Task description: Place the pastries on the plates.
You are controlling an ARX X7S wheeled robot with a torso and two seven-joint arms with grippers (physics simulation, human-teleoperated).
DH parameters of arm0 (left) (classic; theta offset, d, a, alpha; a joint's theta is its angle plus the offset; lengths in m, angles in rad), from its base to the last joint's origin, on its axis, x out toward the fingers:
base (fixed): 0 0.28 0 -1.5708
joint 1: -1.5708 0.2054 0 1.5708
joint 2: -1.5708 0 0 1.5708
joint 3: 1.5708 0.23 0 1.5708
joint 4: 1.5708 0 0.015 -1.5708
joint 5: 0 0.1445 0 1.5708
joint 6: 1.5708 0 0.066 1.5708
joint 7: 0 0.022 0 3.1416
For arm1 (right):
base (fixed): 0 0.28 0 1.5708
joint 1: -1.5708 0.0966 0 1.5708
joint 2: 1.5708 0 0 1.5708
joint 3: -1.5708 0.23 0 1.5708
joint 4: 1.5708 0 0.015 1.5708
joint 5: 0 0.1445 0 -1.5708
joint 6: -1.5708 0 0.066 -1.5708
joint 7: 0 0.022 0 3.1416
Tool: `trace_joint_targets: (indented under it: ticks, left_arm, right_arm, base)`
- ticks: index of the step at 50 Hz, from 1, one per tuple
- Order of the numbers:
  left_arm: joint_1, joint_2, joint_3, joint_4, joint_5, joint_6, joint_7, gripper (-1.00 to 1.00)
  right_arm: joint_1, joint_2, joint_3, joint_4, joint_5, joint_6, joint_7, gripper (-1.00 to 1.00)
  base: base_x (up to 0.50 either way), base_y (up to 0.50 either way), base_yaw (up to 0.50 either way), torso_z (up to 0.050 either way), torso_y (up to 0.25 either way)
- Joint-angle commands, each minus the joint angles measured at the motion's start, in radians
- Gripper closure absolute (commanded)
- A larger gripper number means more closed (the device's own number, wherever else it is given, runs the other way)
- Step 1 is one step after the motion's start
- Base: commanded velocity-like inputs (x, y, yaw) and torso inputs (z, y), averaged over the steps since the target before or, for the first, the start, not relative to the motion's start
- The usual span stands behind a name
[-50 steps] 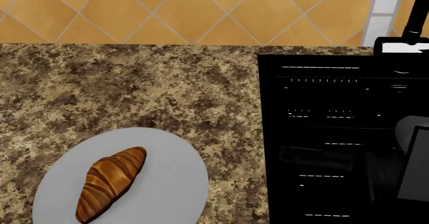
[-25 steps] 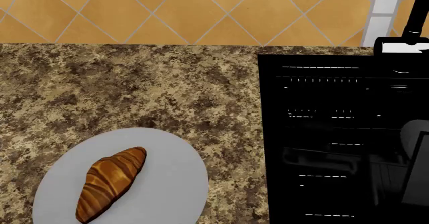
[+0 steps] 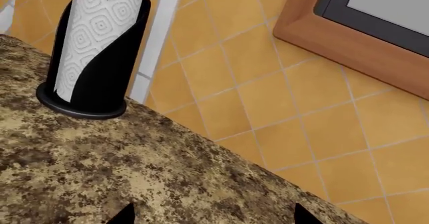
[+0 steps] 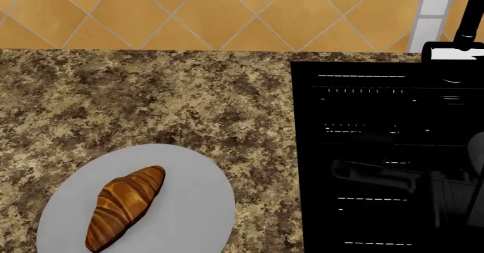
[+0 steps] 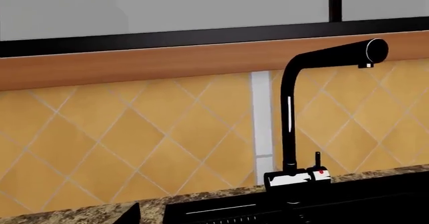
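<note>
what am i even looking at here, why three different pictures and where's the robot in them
It is a simulated two-armed robot on wheels, steered by a person, and each picture comes from one of its cameras.

The head camera looks down on a speckled stone counter. A croissant lies on a pale grey plate, beside a black sink with a dim reflection in it.

The left wrist camera sits near the left claw. Only two dark tips show at the edge, apart, with nothing between them. Ahead stands a paper towel roll on a black holder.

The right wrist camera faces a black tap and the tiled wall. One dark claw tip shows, so I cannot tell whether it is open.

Nothing is held. The other pastry and plate are out of view.
</note>
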Motion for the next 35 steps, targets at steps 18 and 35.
trace_joint_targets:
  ticks: [18, 35]
  left_arm:
    - [0.020, 0.021, -0.052, -0.020, 0.029, 0.029, -0.006, -1.00]
    - [0.058, 0.009, -0.066, -0.002, 0.034, 0.032, -0.018, -1.00]
  right_arm:
    - [-0.034, -0.007, 0.055, -0.010, -0.009, -0.030, -0.008, -1.00]
    - [-0.088, 0.003, 0.077, -0.010, -0.007, -0.041, 0.011, -1.00]
  base:
    - [0.00, 0.00, 0.00, 0.000, 0.000]
    - [0.00, 0.00, 0.00, 0.000, 0.000]
